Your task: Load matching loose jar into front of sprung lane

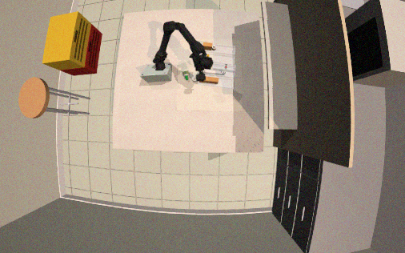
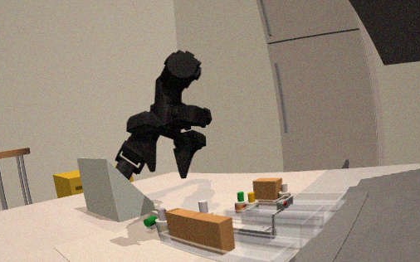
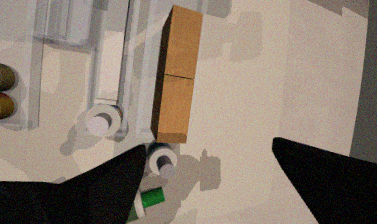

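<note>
My gripper (image 2: 168,174) (image 3: 209,147) is open and empty, above the table near the front ends of the clear lanes. A white-lidded jar (image 2: 202,206) (image 3: 102,120) stands upright at the front end of the sprung lane (image 3: 108,65). A second white-lidded jar (image 2: 161,224) (image 3: 162,160) stands loose by the front end of the near wooden block (image 2: 202,230) (image 3: 180,55); in the wrist view it is just right of the left fingertip. A green-lidded jar (image 2: 149,220) (image 3: 152,197) lies on its side beside it, partly hidden by the left finger in the wrist view. The pusher plate is not clearly visible.
A green-lidded jar (image 2: 240,201) and a yellow-lidded jar (image 2: 251,196) stand in another lane. Behind them are a second wooden block (image 1: 207,45) (image 2: 267,188) and another white-lidded jar (image 2: 284,187). A grey wedge (image 1: 156,73) (image 2: 106,191) stands by the arm's base.
</note>
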Controlling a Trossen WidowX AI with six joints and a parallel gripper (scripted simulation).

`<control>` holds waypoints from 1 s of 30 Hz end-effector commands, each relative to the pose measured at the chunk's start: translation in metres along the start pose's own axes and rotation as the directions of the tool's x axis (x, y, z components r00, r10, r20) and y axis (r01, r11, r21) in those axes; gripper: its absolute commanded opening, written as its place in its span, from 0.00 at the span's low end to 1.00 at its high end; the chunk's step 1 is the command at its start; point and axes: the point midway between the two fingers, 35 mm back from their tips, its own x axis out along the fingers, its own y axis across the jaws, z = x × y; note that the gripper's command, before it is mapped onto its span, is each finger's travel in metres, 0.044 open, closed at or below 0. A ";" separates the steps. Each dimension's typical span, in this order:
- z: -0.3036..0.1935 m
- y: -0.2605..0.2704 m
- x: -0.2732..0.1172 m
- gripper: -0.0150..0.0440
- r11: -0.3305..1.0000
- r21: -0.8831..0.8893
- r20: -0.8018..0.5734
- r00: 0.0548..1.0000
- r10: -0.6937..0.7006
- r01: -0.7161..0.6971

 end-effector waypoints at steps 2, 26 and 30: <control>-0.053 0.021 0.029 1.00 0.952 0.131 -0.118 0.949 0.291 -0.275; -0.062 0.033 0.068 1.00 0.939 0.151 -0.124 0.937 0.327 -0.308; -0.063 0.036 0.077 1.00 0.939 0.151 -0.124 0.937 0.328 -0.309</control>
